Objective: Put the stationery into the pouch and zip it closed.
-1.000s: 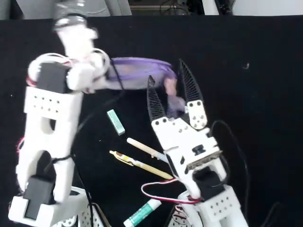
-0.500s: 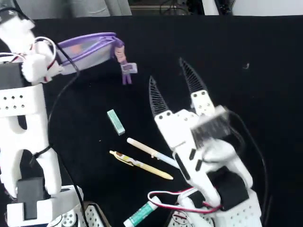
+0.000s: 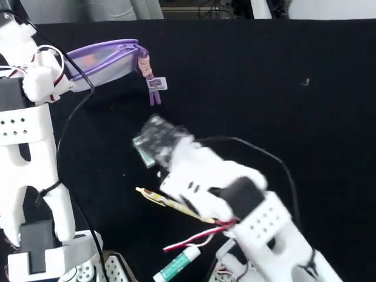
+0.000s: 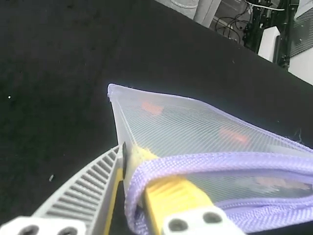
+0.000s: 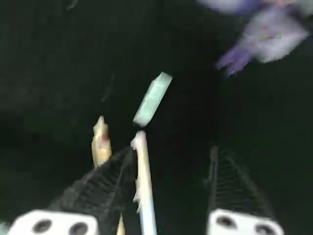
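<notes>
My left gripper (image 4: 129, 181) is shut on the end edge of the translucent purple pouch (image 4: 205, 132), which hangs in the air at the table's far left (image 3: 103, 59) with its zipper charm (image 3: 154, 85) dangling. My right gripper (image 5: 171, 152) is open, coming down over the table, blurred in the high view (image 3: 154, 136). A white pen (image 5: 144, 181) lies just inside one of its fingers (image 5: 105, 181). A yellow pen (image 5: 100, 142) lies outside that finger, also seen in the high view (image 3: 170, 202). A green eraser (image 5: 152, 98) lies just beyond the fingertips.
A green-and-white glue stick (image 3: 176, 265) lies near the front edge between the two arm bases. The black table (image 3: 294, 106) stretches bare to the right and back. A red wire (image 3: 188, 238) loops beside the right arm.
The left arm carried the pouch to the far left, then held still. The right arm swung left and down from the table's middle over the pens and eraser.
</notes>
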Tool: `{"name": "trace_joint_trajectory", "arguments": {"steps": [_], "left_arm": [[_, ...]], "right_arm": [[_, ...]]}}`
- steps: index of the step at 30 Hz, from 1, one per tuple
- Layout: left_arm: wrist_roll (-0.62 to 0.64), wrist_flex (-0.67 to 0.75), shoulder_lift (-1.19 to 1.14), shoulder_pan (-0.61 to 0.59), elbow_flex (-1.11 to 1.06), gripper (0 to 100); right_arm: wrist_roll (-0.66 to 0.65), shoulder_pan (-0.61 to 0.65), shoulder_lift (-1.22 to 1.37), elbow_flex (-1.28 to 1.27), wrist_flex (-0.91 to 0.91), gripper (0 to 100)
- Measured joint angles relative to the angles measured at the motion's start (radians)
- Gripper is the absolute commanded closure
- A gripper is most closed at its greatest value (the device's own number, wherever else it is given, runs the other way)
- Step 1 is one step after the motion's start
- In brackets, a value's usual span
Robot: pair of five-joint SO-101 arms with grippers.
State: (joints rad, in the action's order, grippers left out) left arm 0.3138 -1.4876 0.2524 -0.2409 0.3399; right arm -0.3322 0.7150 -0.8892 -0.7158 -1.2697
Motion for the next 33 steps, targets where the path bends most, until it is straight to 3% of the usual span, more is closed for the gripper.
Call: {"name": "trace_joint_trajectory", "arguments": {"steps": [5,16,27,33], "left_arm": [[0.0,0.0,0.0,0.0,0.0,97],[0.0,0.037,0.0,-0.112,0.0,97],[0.0,0.037,0.0,-0.114,0.0,97],[0.0,0.037,0.0,-0.114,0.0,97]], "right_arm": [[-0.012,0.095,0.126,-0.035,0.02,77.6],[-0.012,0.201,0.338,-0.244,0.339,77.6],[-0.012,0.207,0.707,-0.17,0.422,77.9],[-0.012,0.203,0.864,-0.043,0.394,99.2]]}}
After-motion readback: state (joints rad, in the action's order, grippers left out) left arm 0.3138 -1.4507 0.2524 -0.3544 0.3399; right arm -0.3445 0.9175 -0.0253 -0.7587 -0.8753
